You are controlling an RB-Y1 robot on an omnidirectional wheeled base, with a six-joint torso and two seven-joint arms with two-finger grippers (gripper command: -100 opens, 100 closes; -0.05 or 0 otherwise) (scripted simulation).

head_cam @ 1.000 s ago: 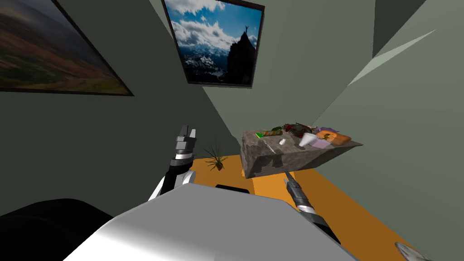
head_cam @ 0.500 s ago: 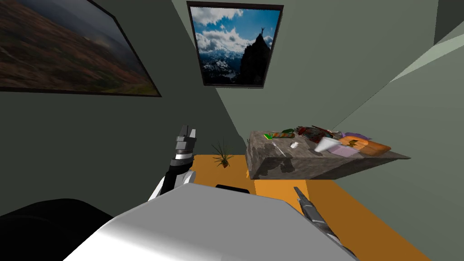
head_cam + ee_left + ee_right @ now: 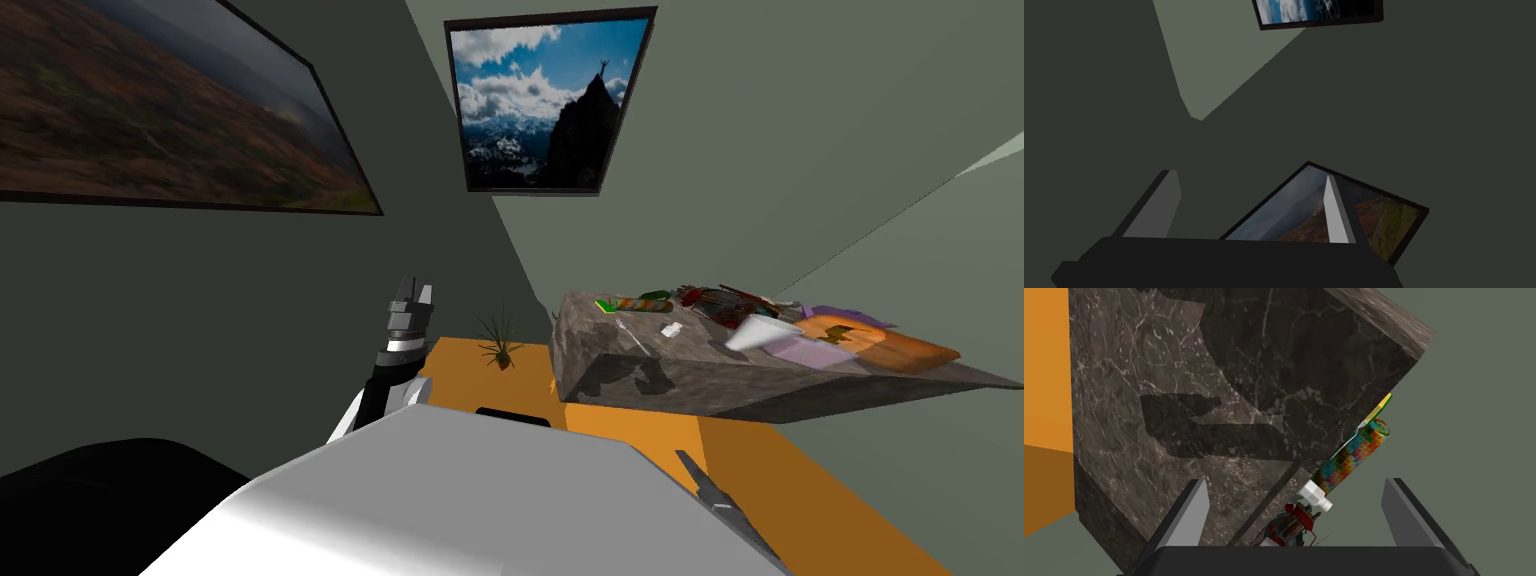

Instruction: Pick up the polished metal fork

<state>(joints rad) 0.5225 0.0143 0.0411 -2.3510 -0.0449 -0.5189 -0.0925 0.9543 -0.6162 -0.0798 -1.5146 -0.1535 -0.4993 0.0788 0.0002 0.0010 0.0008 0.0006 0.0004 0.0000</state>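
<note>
Dark marble counter (image 3: 640, 375) bears a thin, pale silver fork (image 3: 627, 334).

— Where is it?
— The thin, pale silvery metal fork (image 3: 629, 335) lies flat on top of the dark grey marbled counter (image 3: 640, 375), near the counter's left end.
— And how is it turned?
— It runs across the top, with one end toward the far edge and the other close to the near edge. It is too small to tell the tines from the handle.

Marbled block (image 3: 1174, 388) (colourful tube (image 3: 1351, 460) atop)
</note>
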